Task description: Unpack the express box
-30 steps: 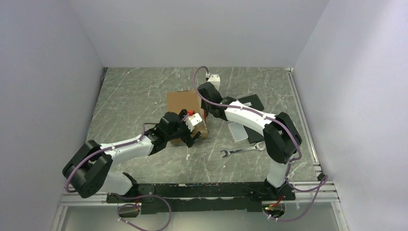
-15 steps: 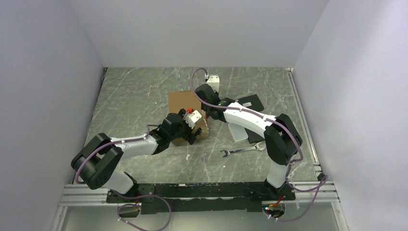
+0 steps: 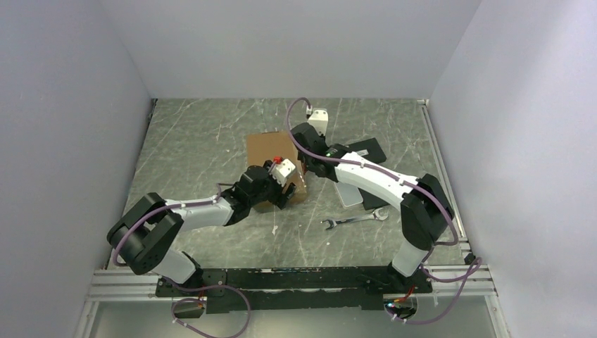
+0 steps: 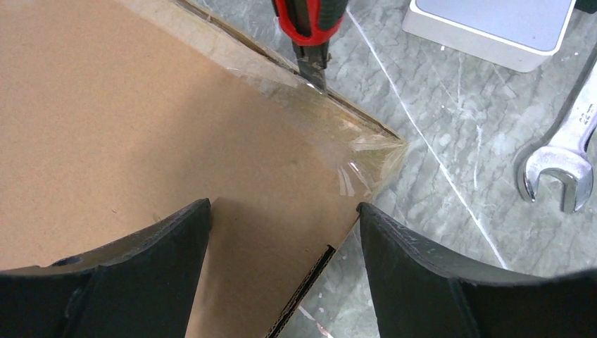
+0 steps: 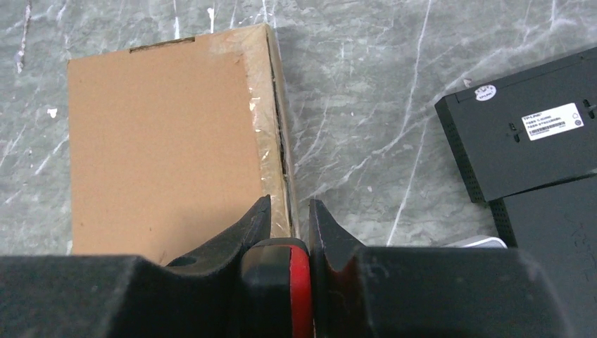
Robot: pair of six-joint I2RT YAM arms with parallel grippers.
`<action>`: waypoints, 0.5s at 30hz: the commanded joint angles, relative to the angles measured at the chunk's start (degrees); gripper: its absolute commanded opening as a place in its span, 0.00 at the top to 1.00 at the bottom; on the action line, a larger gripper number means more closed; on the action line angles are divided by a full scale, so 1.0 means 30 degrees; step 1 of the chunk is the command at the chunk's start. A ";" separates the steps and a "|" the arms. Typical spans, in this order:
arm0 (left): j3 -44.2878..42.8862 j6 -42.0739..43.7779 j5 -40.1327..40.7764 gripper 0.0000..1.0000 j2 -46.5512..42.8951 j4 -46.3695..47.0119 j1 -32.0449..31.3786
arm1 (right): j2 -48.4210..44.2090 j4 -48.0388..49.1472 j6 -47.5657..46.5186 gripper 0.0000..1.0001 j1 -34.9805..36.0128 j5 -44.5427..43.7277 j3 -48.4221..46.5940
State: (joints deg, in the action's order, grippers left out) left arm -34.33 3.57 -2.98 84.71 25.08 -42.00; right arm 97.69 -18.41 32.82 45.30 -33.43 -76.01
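Express box (image 3: 269,149): flat brown carton lying at mid-worktop, lid closed, between the two arms.
Seal: clear tape (image 4: 352,151) runs along the box's right-hand seam and wraps the near corner; it looks intact at that corner.
Handling: probably light and fairly stiff, being corrugated board with thin walls. It is likely to slide on the smooth worktop if pushed from the side. The taped strip is glossy and likely to give poor grip.
Where to hold: press down on the bare lid panel, clear of the seam. Once the tape is parted, lift at the lid's taped edge.
Right tool (image 5: 288,211): clenched on a red-and-black utility knife (image 4: 310,24), blade tip at the taped seam just short of the near corner.
Left tool (image 4: 281,211): released, fingers spread wide over the near corner; contact with the lid cannot be determined.
Worktop (image 3: 197,141): grey marbled surface.
Nearby items: wrench (image 4: 563,169), white flat device (image 4: 493,28) and black flat boxes (image 5: 521,134), all to the right, apart from the carton.
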 commanded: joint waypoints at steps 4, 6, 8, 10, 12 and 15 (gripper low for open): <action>-0.0326 -0.1074 0.1671 0.24 0.0402 -0.0229 0.0113 | -0.0971 0.0007 0.0748 1.00 0.0372 -0.0113 0.0767; -0.0347 -0.1074 0.1765 0.25 0.0359 -0.0323 0.0114 | -0.1035 0.0043 0.0694 1.00 0.0451 -0.0128 0.0904; -0.0435 -0.1411 0.1954 0.26 0.0384 -0.0514 0.0113 | -0.1166 -0.0029 0.0703 1.00 0.0591 -0.0256 0.0985; -0.0545 -0.2044 0.2277 0.28 0.0485 -0.0775 0.0113 | -0.1346 -0.0150 0.0846 1.00 0.0823 -0.0400 0.1083; -0.0703 -0.2434 0.2651 0.32 0.0651 -0.1075 0.0113 | -0.1539 -0.0333 0.1036 1.00 0.1078 -0.0651 0.1237; -0.1037 -0.2580 0.2797 0.35 0.0870 -0.1557 0.0117 | -0.1776 -0.0359 0.1260 1.00 0.1351 -0.0932 0.1604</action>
State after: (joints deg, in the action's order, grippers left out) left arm -35.44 -0.64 0.01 85.25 24.60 -42.35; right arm 96.27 -18.41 34.46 47.64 -35.22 -72.23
